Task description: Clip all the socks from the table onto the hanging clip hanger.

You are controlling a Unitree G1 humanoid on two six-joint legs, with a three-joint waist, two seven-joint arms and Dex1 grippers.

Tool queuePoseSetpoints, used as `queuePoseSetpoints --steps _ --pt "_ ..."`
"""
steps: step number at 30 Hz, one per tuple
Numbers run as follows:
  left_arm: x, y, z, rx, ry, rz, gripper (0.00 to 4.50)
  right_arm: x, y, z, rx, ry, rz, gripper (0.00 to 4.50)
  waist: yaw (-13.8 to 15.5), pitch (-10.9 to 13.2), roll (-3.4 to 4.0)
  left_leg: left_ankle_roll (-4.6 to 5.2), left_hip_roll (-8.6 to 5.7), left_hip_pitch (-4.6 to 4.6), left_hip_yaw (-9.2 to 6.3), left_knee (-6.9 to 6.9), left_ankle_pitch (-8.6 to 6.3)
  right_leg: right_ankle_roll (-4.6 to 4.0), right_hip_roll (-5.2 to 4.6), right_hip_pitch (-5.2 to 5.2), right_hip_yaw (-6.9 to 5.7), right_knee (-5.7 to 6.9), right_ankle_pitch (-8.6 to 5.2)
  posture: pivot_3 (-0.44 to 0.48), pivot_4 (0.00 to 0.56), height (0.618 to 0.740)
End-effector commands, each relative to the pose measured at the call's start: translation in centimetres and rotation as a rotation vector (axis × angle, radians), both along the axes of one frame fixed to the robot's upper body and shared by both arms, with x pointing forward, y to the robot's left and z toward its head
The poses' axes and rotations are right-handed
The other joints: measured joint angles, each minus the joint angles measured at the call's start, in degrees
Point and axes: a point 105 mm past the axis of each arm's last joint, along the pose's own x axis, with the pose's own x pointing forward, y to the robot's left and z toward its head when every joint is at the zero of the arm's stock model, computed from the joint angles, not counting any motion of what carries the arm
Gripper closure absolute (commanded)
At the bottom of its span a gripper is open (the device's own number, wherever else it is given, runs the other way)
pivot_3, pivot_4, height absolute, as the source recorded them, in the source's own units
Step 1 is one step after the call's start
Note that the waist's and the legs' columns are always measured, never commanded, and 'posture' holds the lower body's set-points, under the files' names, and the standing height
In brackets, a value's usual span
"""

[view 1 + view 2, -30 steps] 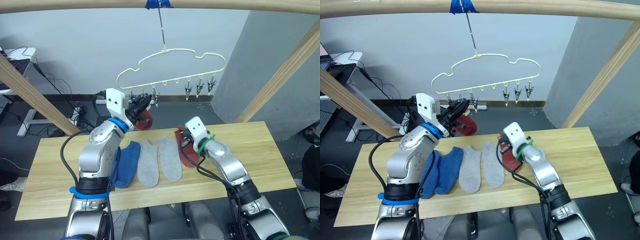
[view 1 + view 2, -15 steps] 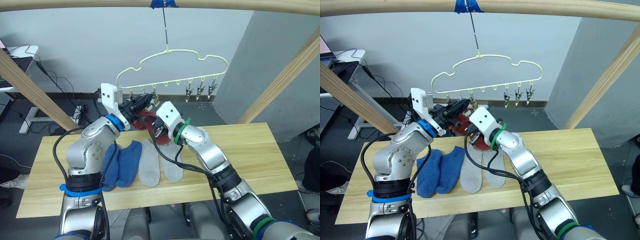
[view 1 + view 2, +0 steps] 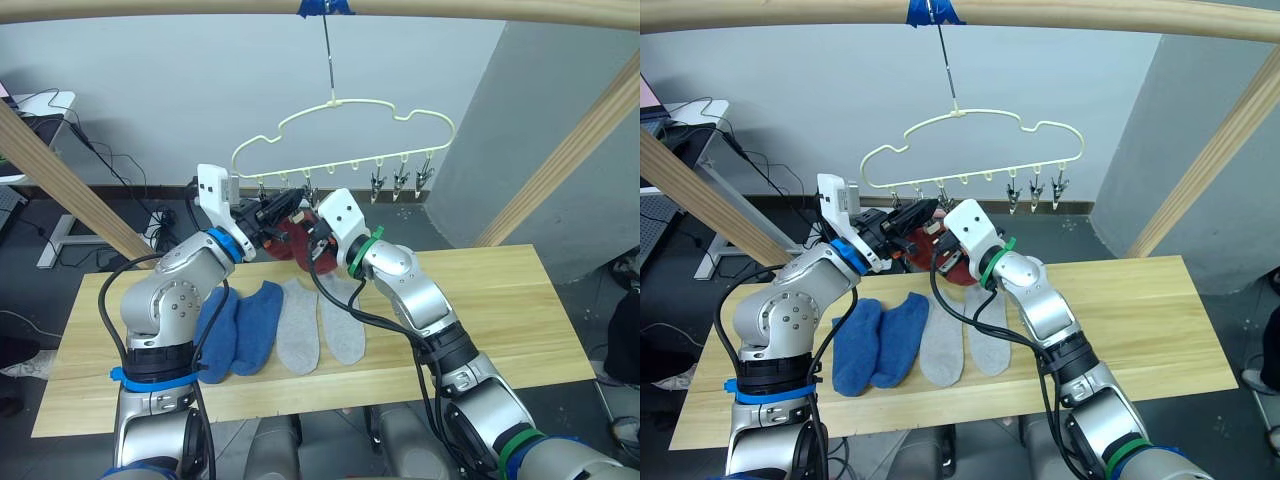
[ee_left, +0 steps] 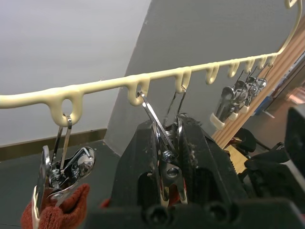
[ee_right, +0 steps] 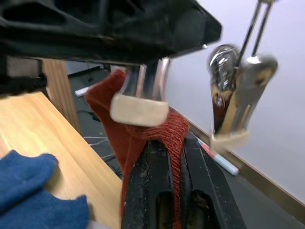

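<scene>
Wooden table (image 3: pixel 480 300) under clip hanger (image 3: pixel 345 135) | left gripper (image 4: pixel 167 157) squeezes a clip (image 4: pixel 162 143) | right gripper (image 5: pixel 174 164) pinches limp red sock (image 5: pixel 143 133) at the clip; hold its cuff edge | four socks (image 3: pixel 290 325) on table

The long light-wood counter (image 3: pixel 480 300) carries four socks laid side by side. Two blue socks (image 3: pixel 240 325) lie on the left. Two light grey socks (image 3: pixel 318 322) lie just beside them.
</scene>
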Motion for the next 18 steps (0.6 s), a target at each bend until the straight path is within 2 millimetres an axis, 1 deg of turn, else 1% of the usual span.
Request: queuePoseSetpoints --steps 1,10,15,18 --pt "-0.6 -0.1 1.8 -0.017 -0.064 -0.021 4.22 -0.8 0.6 1.8 0.049 -0.051 0.049 4.5 0.0 0.0 0.0 0.0 0.0 0.0 0.01 0.0 0.0 0.0 0.0 0.0 0.0 0.0 0.0 -0.196 0.275 0.74" --pt "-0.5 0.0 1.9 -0.023 -0.062 -0.019 4.22 -1.3 0.4 1.0 0.071 -0.008 0.061 4.5 0.0 0.0 0.0 0.0 0.0 0.0 0.01 0.0 0.0 0.0 0.0 -0.01 0.01 0.0 0.0 -0.2 0.268 0.74" --pt "-0.5 0.1 2.0 -0.024 -0.061 -0.021 4.22 -1.7 0.1 0.5 0.145 0.045 0.045 4.5 0.0 0.0 0.0 0.0 0.0 0.0 0.01 -0.01 0.0 0.0 0.0 -0.01 0.0 0.01 0.0 -0.202 0.266 0.74" --pt "-0.5 0.1 2.0 -0.023 -0.06 -0.022 4.22 -2.3 0.2 0.3 0.193 0.061 0.05 4.5 0.0 0.0 0.0 0.0 0.0 0.0 0.01 -0.01 0.0 0.0 0.0 -0.01 0.01 0.01 0.0 -0.202 0.267 0.74"
